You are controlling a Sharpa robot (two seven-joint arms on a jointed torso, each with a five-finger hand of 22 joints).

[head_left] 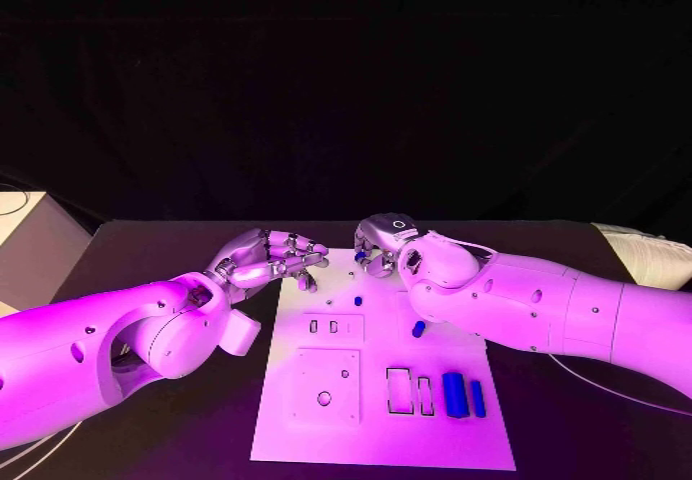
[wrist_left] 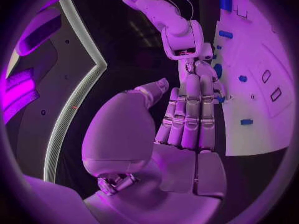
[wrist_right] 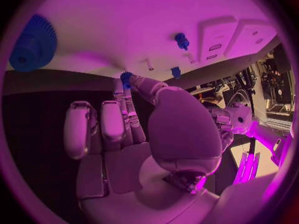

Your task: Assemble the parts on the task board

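My left hand (head_left: 271, 257) sits at the far left corner of the task board (head_left: 296, 430), with its fingers side by side and a little bent. I see nothing in them, so I think it waits there to help or to keep the board steady. Next comes the board itself, a white plate on the black table (head_left: 173, 440). It has cut-out slots, and most of them look empty. A small blue peg (head_left: 358, 300) stands near the far edge, and a small blue part (head_left: 418, 328) lies just beside my right arm. Two long blue bars (head_left: 462, 394) lie near the right edge, next to two empty long slots. I think they go in there later. Then comes my right hand (head_left: 384, 243), over the far edge of the board. In the right wrist view its fingertips (wrist_right: 132, 80) pinch a little blue gear (wrist_right: 126, 77), held close to the board, near a thin white pin (wrist_right: 149, 64). I guess the gear must slide onto that pin. A big blue gear (wrist_right: 32, 45) already sits on the board close by.
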